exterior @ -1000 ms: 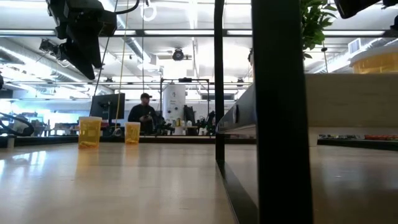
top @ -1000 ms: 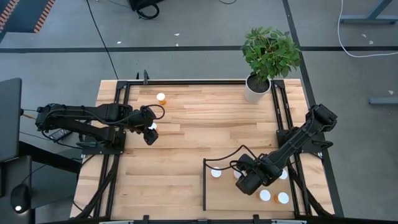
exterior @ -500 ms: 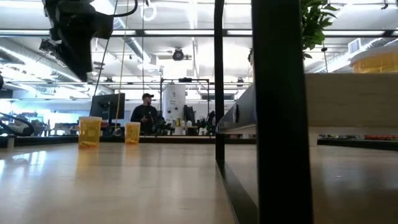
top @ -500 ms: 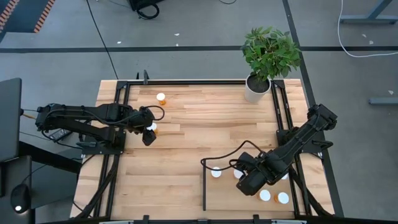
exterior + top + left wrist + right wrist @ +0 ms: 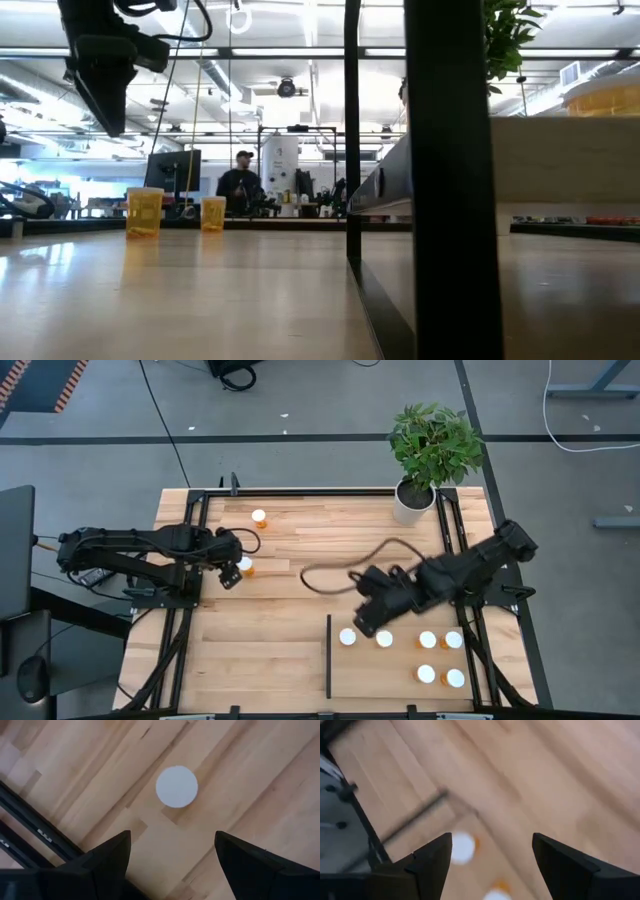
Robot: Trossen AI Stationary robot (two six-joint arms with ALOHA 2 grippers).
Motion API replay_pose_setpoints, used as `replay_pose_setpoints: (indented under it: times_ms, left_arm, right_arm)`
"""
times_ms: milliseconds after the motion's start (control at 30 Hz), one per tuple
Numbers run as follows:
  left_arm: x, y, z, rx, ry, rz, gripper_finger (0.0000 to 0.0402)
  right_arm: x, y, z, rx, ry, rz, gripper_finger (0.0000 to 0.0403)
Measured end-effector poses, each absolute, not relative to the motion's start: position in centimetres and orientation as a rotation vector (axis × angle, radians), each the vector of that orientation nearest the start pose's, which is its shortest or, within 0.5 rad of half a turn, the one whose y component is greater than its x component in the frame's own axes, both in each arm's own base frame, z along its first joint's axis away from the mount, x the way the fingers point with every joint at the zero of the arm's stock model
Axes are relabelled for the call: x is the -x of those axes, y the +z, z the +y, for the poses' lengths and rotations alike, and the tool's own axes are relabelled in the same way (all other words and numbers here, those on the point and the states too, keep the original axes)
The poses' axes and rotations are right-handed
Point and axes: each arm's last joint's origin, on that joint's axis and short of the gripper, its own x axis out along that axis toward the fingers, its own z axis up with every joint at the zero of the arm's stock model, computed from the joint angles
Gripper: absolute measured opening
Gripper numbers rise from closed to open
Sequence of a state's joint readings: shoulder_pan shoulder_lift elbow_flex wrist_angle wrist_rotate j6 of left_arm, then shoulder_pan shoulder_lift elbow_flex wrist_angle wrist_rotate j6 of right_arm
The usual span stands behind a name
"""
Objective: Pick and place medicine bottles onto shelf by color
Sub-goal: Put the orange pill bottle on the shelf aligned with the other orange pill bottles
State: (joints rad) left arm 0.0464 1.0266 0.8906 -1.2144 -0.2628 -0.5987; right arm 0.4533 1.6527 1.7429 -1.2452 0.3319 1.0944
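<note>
With six bottles on the shelf [image 5: 400, 690], the left gripper [image 5: 172, 845] hangs wide and empty above an orange bottle [image 5: 245, 567] near the table's left edge; next comes descending and closing. The right gripper [image 5: 366, 622], wide and empty, is rising away from the shelf.

A leafy plant [image 5: 435, 442] in a white pot [image 5: 411, 505] is seen at the table's [image 5: 300, 650] far right corner.

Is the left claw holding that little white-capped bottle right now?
No: in the left wrist view the left gripper is open above the table, and the white-capped bottle stands free on the wood ahead of its fingers.
</note>
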Motion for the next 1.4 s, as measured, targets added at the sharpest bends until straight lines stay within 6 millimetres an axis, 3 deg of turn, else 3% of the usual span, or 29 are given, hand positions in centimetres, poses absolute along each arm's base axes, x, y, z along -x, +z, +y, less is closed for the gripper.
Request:
replay_pose_setpoints:
  times_ms: [133, 300, 500, 733, 867, 1133, 1400]
  left_arm:
    - [-15.9, 25.7, 2.1, 0.293, 0.637, 1.250, 0.0293]
    - [-16.5, 23.1, 3.3, 0.323, 0.552, 1.257, 0.0293]
    - [-15.7, 20.0, 4.0, 0.468, 0.534, 1.289, 0.0293]
    - [-16.7, 21.1, 4.3, 0.461, 0.538, 1.184, 0.0297]
    - [-17.1, 21.3, 4.4, 0.449, 0.524, 1.159, 0.0318]
    - [-18.3, 19.6, 4.8, 0.434, 0.549, 1.244, 0.0364]
    - [-19.7, 17.5, 5.1, 0.432, 0.565, 1.315, 0.0357]
  right_arm:
    - [-30.6, 37.5, 10.8, -0.517, -0.432, 0.894, 0.0284]
    - [-31.4, 38.4, 9.0, -0.479, -0.418, 0.853, 0.0284]
    - [-31.4, 38.5, 9.0, -0.474, -0.404, 0.860, 0.0284]
    - [-31.1, 38.4, 9.3, -0.468, -0.396, 0.873, 0.0284]
    - [-31.1, 38.4, 9.2, -0.466, -0.412, 0.872, 0.0284]
    - [-31.3, 38.4, 8.5, -0.468, -0.433, 0.867, 0.0284]
    - [-31.4, 38.4, 8.1, -0.468, -0.443, 0.867, 0.0284]
